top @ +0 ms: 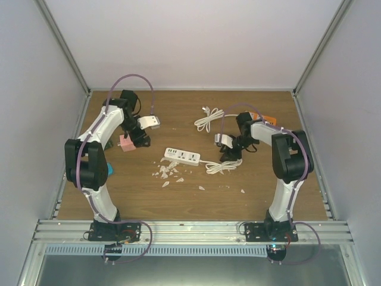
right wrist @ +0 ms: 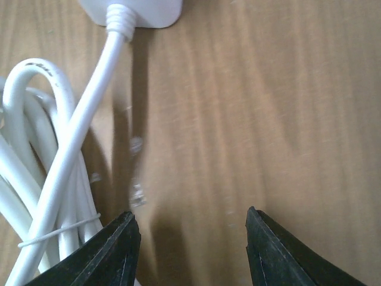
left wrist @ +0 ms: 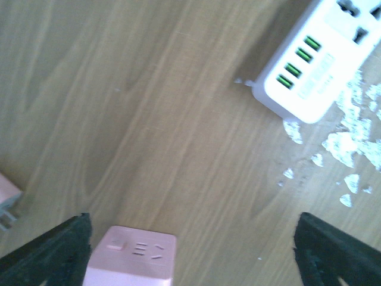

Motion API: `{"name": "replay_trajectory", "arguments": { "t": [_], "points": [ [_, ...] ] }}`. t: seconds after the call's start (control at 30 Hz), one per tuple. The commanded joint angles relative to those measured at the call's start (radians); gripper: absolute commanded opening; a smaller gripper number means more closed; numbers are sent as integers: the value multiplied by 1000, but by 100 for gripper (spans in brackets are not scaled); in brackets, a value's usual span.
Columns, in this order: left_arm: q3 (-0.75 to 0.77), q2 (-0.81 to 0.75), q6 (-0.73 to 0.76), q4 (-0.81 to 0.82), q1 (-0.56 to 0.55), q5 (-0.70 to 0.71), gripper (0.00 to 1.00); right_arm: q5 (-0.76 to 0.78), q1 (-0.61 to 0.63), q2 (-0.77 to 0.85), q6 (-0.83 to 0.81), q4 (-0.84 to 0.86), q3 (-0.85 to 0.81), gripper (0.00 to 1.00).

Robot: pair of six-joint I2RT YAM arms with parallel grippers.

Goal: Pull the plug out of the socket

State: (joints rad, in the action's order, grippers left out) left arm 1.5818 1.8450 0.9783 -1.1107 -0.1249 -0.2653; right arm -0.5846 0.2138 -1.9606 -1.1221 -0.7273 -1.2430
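Note:
A pink socket cube (top: 125, 143) lies on the wooden table by the left arm; in the left wrist view it (left wrist: 134, 256) sits low between my fingers, nearer the left one, nothing plugged in its face. A pink piece with metal prongs (left wrist: 6, 201) lies apart at the left edge. My left gripper (top: 140, 138) (left wrist: 193, 256) is open and empty. A white power strip (top: 181, 156) (left wrist: 315, 65) lies mid-table. My right gripper (top: 231, 156) (right wrist: 190, 244) is open and empty over bare wood, beside the strip's coiled white cord (top: 221, 167) (right wrist: 65, 137).
White crumbs (top: 166, 174) (left wrist: 351, 143) are scattered in front of the strip. A second coiled white cable (top: 208, 118) lies at the back. An orange object (top: 266, 119) sits behind the right arm, a blue one (top: 109, 168) by the left arm. Walls enclose three sides.

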Motion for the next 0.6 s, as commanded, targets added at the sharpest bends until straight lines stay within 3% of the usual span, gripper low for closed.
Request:
{"name": "replay_trajectory", "arguments": {
  "t": [0.0, 0.17, 0.37, 0.57],
  "points": [
    [-141, -89, 15, -3, -19, -55, 81, 4, 4, 45, -15, -88, 73, 51],
    [-261, -145, -4, 34, -50, -120, 67, -14, 27, 101, 34, -117, 138, 51],
    [-396, -166, -88, 103, -146, -189, 60, -80, 46, 212, 104, -146, 206, 54],
    [-448, -118, -202, 234, -239, -240, 55, -73, -31, 340, 123, -161, 244, 55]
  ]
}}
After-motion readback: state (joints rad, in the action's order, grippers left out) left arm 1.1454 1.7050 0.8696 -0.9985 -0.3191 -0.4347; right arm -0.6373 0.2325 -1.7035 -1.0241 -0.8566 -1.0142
